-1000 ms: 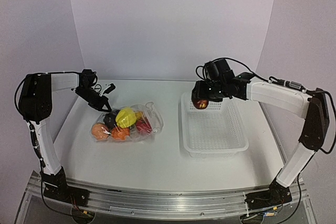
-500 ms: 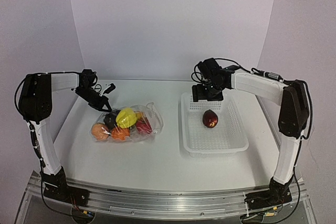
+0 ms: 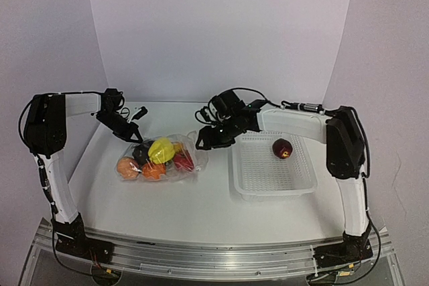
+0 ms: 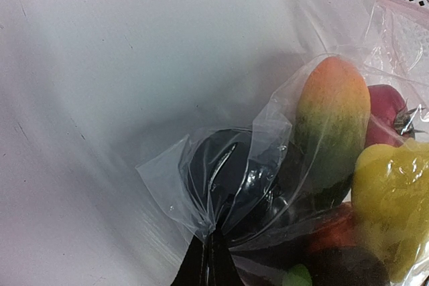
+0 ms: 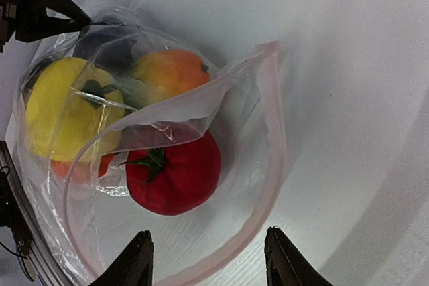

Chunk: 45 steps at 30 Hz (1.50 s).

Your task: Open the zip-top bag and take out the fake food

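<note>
The clear zip-top bag (image 3: 191,163) lies left of centre with its pink zip mouth (image 5: 275,132) open toward the right. Inside are a yellow piece (image 3: 161,148), a red tomato (image 5: 174,172), an orange-green piece (image 4: 332,118), a dark purple piece (image 4: 228,179) and orange pieces (image 3: 126,166). My left gripper (image 3: 134,136) is shut on the bag's far-left corner (image 4: 201,226). My right gripper (image 5: 209,259) is open and empty just outside the bag's mouth, facing the tomato; it also shows in the top view (image 3: 204,140). One dark red fruit (image 3: 282,148) lies in the white mesh basket (image 3: 268,179).
The basket stands just right of the bag, with its far-left corner close to the bag's mouth. The right arm reaches across the basket's far-left corner. White walls enclose the table at the back and sides.
My right gripper let the dark red fruit go into the basket, then swung left to the bag's mouth. The fruit has moved to the basket's far right. The left gripper has not moved.
</note>
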Motion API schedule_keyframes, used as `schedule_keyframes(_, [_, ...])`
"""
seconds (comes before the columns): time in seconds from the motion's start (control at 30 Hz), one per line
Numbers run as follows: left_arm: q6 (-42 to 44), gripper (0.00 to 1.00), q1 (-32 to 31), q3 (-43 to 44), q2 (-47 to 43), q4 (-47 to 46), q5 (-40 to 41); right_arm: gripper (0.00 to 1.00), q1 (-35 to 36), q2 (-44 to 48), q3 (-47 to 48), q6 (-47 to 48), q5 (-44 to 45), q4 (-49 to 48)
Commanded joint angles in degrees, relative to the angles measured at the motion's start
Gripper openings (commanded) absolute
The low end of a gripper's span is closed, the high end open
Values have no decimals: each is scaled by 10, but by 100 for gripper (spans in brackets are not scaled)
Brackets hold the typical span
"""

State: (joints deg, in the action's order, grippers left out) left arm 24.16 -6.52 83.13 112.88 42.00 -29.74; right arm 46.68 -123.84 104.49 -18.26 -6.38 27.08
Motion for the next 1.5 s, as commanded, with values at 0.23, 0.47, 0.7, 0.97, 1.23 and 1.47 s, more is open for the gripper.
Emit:
schedule_keyframes(0.23, [5,0,1,-2,-2,5,-3,60,32,-95,73,-48,-92,-74])
schedule_keyframes(0.47, [3,0,1,-2,-1,9,-8,77,57,-98,69,7,-22,-82])
schedule_keyframes(0.7, [0,0,1,-2,1,10,-13,80,83,-143,68,53,14,-97])
schedule_keyframes(0.97, [-1,0,1,-8,5,8,-14,77,96,-167,44,88,67,-115])
schedule_keyframes(1.23, [0,0,2,-6,6,10,-14,42,96,-121,5,109,110,-134])
schedule_keyframes(1.47, [3,0,2,3,8,7,-3,30,81,-5,-40,93,72,-137])
